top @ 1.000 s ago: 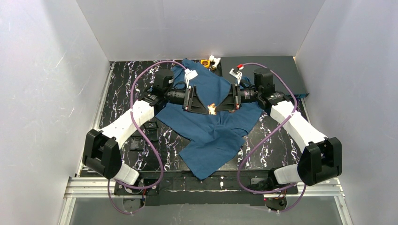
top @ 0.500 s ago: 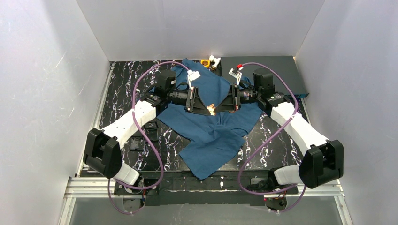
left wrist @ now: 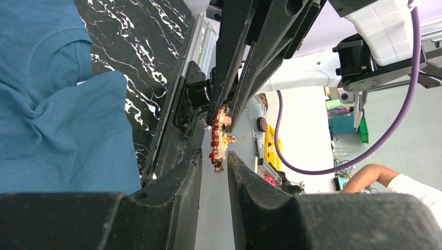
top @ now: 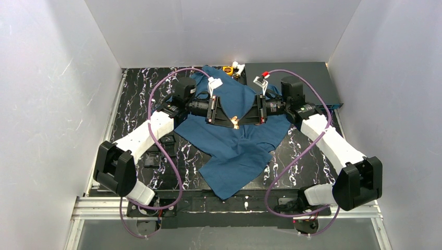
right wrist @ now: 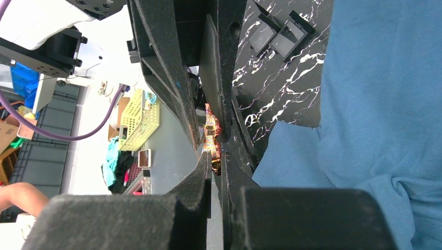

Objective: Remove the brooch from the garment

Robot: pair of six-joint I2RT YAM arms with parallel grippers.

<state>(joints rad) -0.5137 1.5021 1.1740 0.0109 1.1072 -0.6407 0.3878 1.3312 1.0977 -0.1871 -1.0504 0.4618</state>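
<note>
Both hands meet nose to nose over the middle of the table point(top: 134, 104). The right hand point(right wrist: 216, 159) is pinched tight on the small gold and red brooch point(left wrist: 221, 140), holding it up in the air. The left hand point(left wrist: 215, 159) comes in from the opposite side, narrow, its fingers flanking the same brooch, though whether they actually press it I cannot tell. Below lies the blue T-shirt point(top: 235, 152), rumpled and spread on the table, apart from the brooch.
</note>
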